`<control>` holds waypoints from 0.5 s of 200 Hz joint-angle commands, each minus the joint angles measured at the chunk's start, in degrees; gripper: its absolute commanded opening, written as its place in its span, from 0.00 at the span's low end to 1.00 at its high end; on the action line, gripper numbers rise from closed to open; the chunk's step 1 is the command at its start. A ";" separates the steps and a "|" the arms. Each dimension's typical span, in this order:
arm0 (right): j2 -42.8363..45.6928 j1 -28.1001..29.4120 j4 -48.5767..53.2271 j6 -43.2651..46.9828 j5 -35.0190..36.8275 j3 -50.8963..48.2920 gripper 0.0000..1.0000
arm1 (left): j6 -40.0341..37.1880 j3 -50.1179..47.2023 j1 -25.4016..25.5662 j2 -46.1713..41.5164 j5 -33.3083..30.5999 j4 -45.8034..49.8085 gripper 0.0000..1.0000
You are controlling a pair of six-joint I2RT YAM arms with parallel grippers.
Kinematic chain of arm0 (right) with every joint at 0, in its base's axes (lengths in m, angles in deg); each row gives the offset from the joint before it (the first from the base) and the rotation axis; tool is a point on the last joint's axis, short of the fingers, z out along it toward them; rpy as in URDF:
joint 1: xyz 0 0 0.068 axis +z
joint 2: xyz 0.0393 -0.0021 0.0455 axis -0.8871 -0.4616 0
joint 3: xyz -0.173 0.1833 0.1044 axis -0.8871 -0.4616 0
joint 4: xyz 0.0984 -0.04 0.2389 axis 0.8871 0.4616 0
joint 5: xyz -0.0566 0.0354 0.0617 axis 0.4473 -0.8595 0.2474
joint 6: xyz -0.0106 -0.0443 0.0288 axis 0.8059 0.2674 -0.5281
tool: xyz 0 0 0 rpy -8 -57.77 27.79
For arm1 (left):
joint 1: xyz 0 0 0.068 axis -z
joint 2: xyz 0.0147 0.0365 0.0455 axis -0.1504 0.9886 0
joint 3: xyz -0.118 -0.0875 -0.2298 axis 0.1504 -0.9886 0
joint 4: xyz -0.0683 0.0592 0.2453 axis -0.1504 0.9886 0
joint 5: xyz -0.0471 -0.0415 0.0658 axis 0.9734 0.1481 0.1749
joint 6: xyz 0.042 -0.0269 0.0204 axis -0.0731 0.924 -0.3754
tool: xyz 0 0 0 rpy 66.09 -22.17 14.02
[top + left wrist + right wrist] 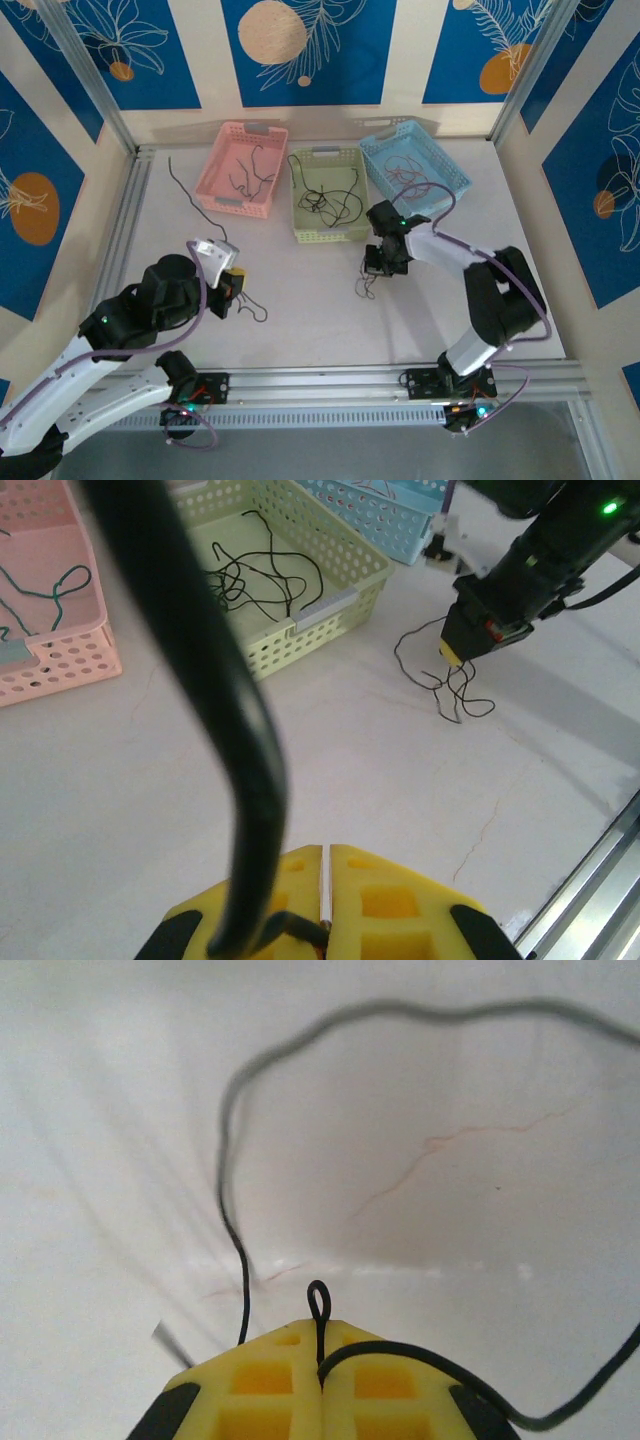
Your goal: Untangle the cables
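My left gripper (233,284) (327,852) is shut on a black cable (200,680) that rises blurred close past the lens; in the top view the cable's tail (257,311) hangs curled in the air beside it. Low over the middle of the table, my right gripper (377,264) (321,1325) is shut on another black cable (232,1150), a small loop (318,1298) sticking out between its yellow fingers. That cable's loose curls (365,288) (450,685) hang onto the table below it. The left wrist view also has the right gripper (452,655) at upper right.
Three baskets stand at the back: pink (262,133) with teal cables, green (300,230) with black cables, blue (452,170) with reddish cables. The upper end of the cable (185,190) in my left gripper shows left of the pink basket. Metal rails (400,375) run along the near edge.
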 commanded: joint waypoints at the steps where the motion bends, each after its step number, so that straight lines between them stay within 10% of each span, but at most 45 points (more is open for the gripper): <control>1: 8.04 0.48 -0.23 0.47 -3.10 1.66 0.00 | -0.82 -0.53 -0.15 -1.16 -0.88 0.17 0.00; 100: 9.14 3.05 0.33 10.11 -8.03 39.63 0.00 | -0.87 -0.79 -0.12 -1.75 -1.66 0.28 0.00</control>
